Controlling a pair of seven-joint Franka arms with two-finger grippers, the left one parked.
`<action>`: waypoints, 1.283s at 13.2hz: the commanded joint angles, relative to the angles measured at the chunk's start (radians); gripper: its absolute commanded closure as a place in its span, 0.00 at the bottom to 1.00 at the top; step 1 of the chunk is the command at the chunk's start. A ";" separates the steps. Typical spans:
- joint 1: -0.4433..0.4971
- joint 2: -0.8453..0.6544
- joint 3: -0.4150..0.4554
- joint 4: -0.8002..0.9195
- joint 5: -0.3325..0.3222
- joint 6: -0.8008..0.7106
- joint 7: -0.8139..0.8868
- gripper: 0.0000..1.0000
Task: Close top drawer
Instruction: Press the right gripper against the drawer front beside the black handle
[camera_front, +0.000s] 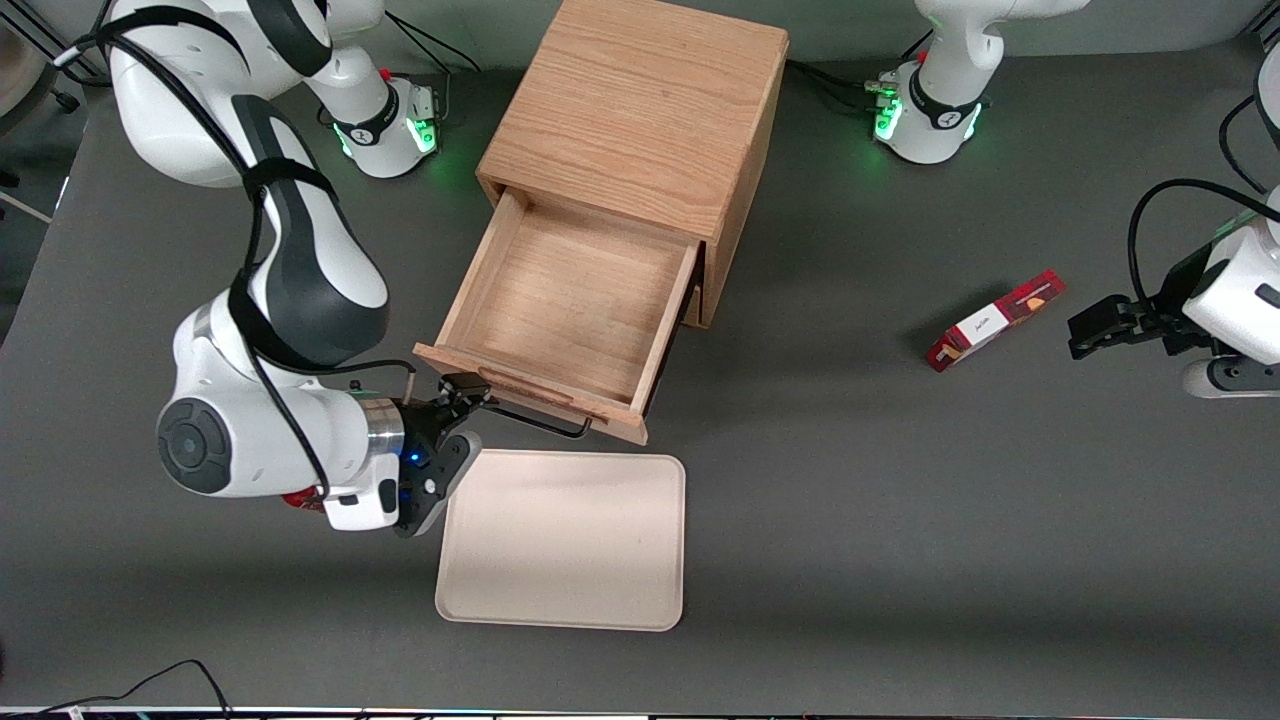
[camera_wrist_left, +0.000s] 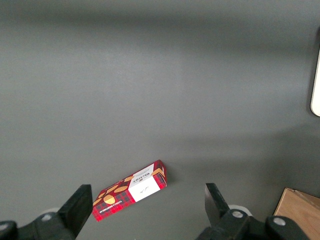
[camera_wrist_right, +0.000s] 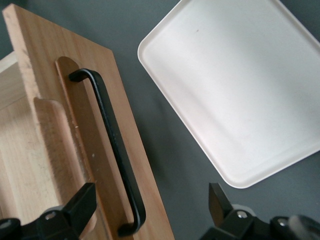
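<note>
The top drawer (camera_front: 575, 300) stands pulled far out of the oak cabinet (camera_front: 640, 110), and its light wooden box is empty. A black wire handle (camera_front: 540, 425) runs along its front panel (camera_wrist_right: 47, 55) under a wooden lip. My right gripper (camera_front: 468, 415) hangs open at the drawer front, at the handle's end toward the working arm. In the right wrist view the gripper (camera_wrist_right: 151, 192) straddles that end of the handle (camera_wrist_right: 107, 130). One finger (camera_wrist_right: 82, 200) is over the lip and the other finger (camera_wrist_right: 217, 200) is over the table. Neither touches the handle.
A cream tray (camera_front: 565, 540) lies on the grey table just nearer the front camera than the drawer front, also seen as the tray (camera_wrist_right: 235, 95) beside the gripper. A red snack box (camera_front: 995, 320) lies toward the parked arm's end of the table.
</note>
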 joint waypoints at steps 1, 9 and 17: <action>0.016 0.037 -0.002 0.041 0.012 0.010 0.021 0.00; 0.033 0.064 -0.002 0.032 0.009 0.033 0.014 0.00; 0.047 0.080 0.000 0.013 -0.040 0.047 0.017 0.00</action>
